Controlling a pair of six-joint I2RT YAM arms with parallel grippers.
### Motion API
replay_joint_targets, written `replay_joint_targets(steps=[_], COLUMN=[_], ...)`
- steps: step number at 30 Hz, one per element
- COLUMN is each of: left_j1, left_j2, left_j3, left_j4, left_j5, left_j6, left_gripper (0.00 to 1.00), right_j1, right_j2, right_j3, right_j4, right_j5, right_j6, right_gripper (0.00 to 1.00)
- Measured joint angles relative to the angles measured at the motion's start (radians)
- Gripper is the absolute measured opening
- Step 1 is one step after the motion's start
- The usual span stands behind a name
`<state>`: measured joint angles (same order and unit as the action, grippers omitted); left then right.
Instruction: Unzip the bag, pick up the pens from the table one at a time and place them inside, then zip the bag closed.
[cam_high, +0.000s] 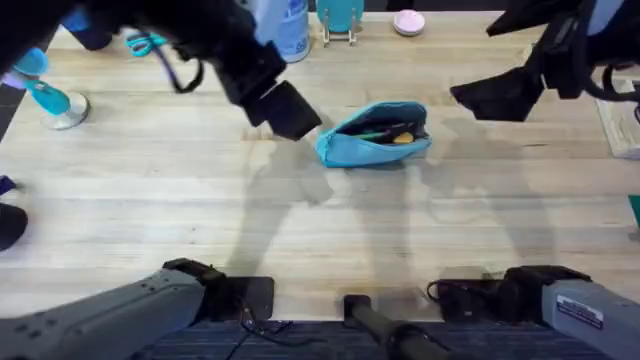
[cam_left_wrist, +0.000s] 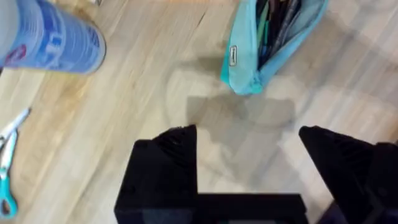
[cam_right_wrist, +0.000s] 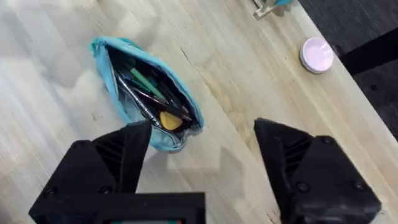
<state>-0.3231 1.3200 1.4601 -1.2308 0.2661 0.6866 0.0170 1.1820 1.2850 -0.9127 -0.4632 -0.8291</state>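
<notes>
The bag (cam_high: 374, 133) is lying unzipped near the middle of the table (cam_high: 150, 200), its mouth gaping upward, with pens (cam_right_wrist: 146, 93) and a yellow item (cam_right_wrist: 169, 119) showing inside it. The left gripper (cam_high: 285, 110) is hovering just off the bag's left end with its fingers spread and nothing between them; the right gripper (cam_high: 495, 97) is hanging well off to the bag's right, likewise spread and empty. No loose pens are lying on the bare wood around the bag, so zipping looks like the step remaining. The risk, as I judge it, is that the soft pouch is sliding or bunching when one gripper pulls the tab (the pull tab itself is too small to pick out here) unless the other is pinning the far end; a protruding pen could also be jamming the zipper. The bag's long axis is running roughly left to right across the table, slightly tilted, its right end sitting a little farther from the arm bases.
</notes>
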Motion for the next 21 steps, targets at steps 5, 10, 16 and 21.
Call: replay_joint_targets(steps=[5, 10, 16, 21], left_j1=[0.008, 0.008, 0.008, 0.008], left_j2=[-0.078, -0.137, -0.239, -0.351], left_j3=[0.0, -0.004, -0.112, -0.268], left_j4=[-0.088, -0.187, -0.191, -0.088], left_j5=[0.003, 0.003, 0.004, 0.029], left_j6=[-0.024, -0.036, -0.04, -0.04], left_gripper=[0.995, 0.995, 0.996, 0.996], right_j1=[0.0, 0.0, 0.0, 0.0], right_j2=[0.0, 0.0, 0.0, 0.0], right_j3=[0.0, 0.0, 0.0, 0.0], right_j4=[0.009, 0.011, 0.012, 0.013], right_j5=[0.0, 0.001, 0.0, 0.0], right_j6=[0.003, 0.007, 0.015, 0.022], right_gripper=[0.997, 0.997, 0.997, 0.997])
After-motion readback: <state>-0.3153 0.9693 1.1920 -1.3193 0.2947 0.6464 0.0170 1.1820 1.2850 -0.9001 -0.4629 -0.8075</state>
